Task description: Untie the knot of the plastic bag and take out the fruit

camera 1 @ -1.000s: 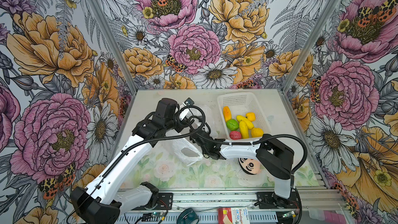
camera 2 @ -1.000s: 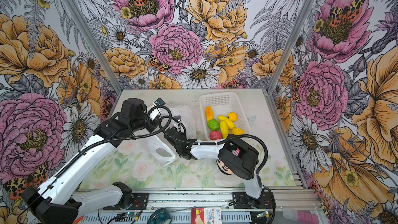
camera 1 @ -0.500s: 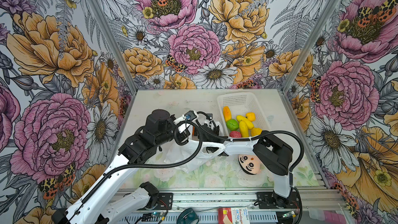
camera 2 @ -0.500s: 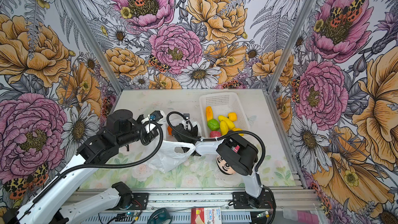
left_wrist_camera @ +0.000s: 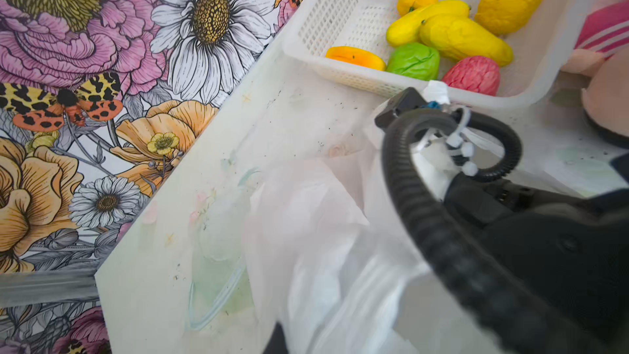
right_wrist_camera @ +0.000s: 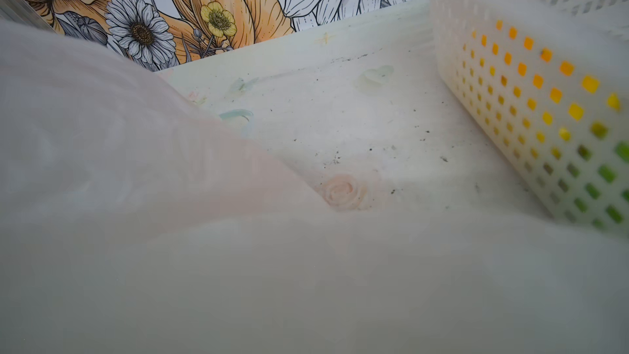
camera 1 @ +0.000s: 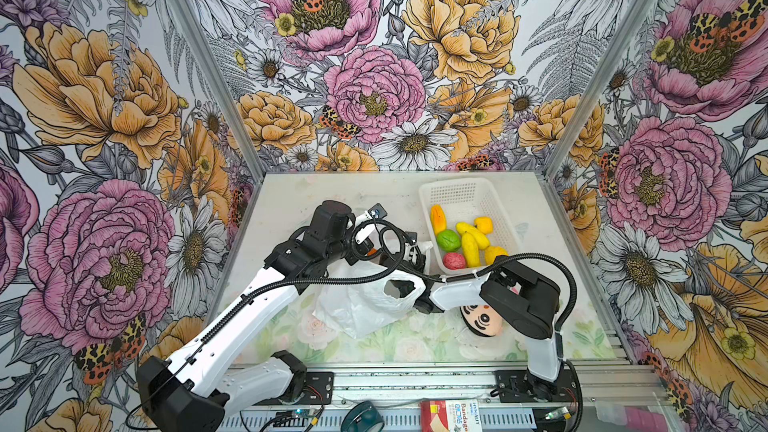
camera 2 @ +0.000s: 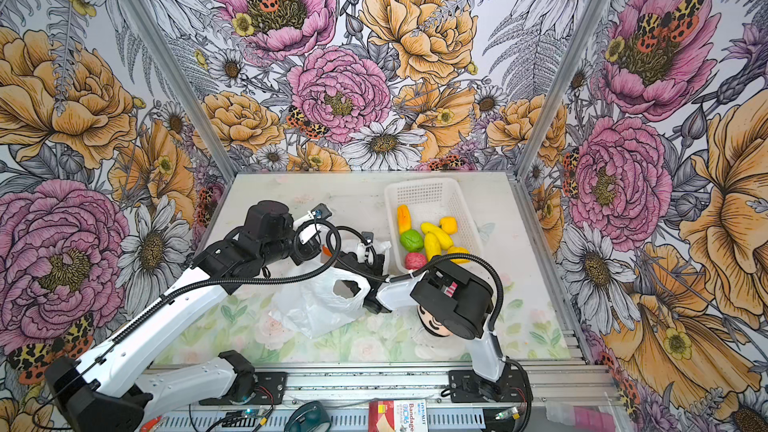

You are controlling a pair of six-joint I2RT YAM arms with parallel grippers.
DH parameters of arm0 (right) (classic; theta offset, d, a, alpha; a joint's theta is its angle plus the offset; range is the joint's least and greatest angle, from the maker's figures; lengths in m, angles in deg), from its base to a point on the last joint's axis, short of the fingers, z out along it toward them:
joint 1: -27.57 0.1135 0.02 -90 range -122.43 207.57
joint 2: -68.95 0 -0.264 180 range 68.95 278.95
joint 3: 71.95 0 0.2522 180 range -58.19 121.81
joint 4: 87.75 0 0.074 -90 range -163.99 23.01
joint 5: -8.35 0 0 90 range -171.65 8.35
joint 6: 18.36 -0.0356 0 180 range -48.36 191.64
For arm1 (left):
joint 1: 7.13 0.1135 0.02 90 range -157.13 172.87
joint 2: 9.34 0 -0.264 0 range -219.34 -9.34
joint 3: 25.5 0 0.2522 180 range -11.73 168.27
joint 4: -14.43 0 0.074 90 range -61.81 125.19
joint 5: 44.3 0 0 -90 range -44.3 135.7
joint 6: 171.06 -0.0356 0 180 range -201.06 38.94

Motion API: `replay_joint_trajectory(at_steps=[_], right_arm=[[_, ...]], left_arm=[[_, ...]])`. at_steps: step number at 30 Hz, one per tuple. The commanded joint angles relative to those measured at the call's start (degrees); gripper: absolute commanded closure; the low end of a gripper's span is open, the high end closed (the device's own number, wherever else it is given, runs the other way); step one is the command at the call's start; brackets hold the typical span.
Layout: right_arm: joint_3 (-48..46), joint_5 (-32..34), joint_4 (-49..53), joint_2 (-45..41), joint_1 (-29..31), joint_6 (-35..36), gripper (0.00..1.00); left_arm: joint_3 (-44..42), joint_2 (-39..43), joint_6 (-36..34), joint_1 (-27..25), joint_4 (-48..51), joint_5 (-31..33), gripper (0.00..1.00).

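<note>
Plastic bag (camera 1: 357,305) slack at desk (camera 1: 332,197) centre; fruit (camera 1: 467,243) kept in basket (camera 1: 457,187) beside it.
Left gripper (camera 1: 368,248) clenched, apparently on bag film; right gripper (camera 1: 399,260) masked by film, state not discernible. Open handle loop is turned toward right arm, judged nearer.

The left arm (camera 1: 249,317) and right arm (camera 1: 457,293) are made of white shells and black joints. Black ribbed cable (left_wrist_camera: 432,233) is run along each, bound with white ties (left_wrist_camera: 460,151).
</note>
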Motion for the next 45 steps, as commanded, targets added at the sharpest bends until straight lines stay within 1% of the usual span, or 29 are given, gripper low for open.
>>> replay_joint_trajectory(at_steps=[1, 6, 11, 14, 16, 18, 21, 23, 28, 30, 33, 36, 39, 45], right_arm=[[3.2, 6.4, 3.0, 0.9, 4.3, -6.4, 0.09], [5.4, 9.4, 5.2, 1.0, 9.6, -10.4, 0.1], [10.3, 9.3, 7.8, 3.6, 11.9, -9.1, 0.09], [12.8, 9.4, 10.0, 5.6, 11.2, -7.8, 0.07], [13.9, 8.4, 11.2, 6.9, 10.4, -7.8, 0.06], [16.5, 6.8, 13.1, 9.2, 10.1, -8.0, 0.06], [23.2, 4.7, 17.3, 13.9, 11.2, -7.0, 0.08], [26.5, 3.5, 17.4, 16.5, 12.4, -5.0, 0.09], [27.1, 2.1, 10.6, 17.8, 15.1, 1.9, 0.09], [26.3, 3.8, 10.6, 17.1, 15.1, 2.6, 0.08], [23.2, 6.3, 10.5, 14.4, 13.6, 3.2, 0.06], [21.5, 7.3, 10.5, 12.0, 11.7, 6.8, 0.06], [20.3, 9.8, 10.6, 10.7, 10.2, 9.9, 0.05], [21.2, 12.2, 10.9, 11.7, 8.1, 13.9, 0.12]], left_arm=[[1.9, 1.0, 1.5, 0.8, -0.4, 3.2, 1.0], [4.5, -3.1, 2.1, 1.0, 0.2, 6.9, 1.0], [10.6, -8.6, 2.8, 0.8, 2.1, 6.6, 1.0], [9.9, -8.8, 2.8, 0.4, 1.8, 4.6, 1.0], [8.8, -8.9, 2.0, -0.7, 1.8, 5.3, 1.0], [7.9, -9.1, 1.0, -2.2, 1.8, 7.5, 1.0], [7.6, -8.9, 0.1, -4.0, 1.8, 7.7, 1.0], [7.5, -8.2, 0.2, -4.5, 1.7, 7.7, 1.0], [5.4, -5.7, -0.3, -4.6, -0.4, 6.3, 1.0], [4.3, -5.2, -0.8, -4.6, -1.0, 6.1, 1.0], [3.8, -5.4, -1.2, -4.6, -0.9, 6.8, 1.0], [3.5, -5.4, -1.5, -4.5, -0.9, 6.6, 1.0], [3.4, -5.3, -1.6, -4.6, -0.9, 6.3, 1.0], [3.1, -4.4, -2.0, -4.6, -0.9, 4.6, 1.0]])
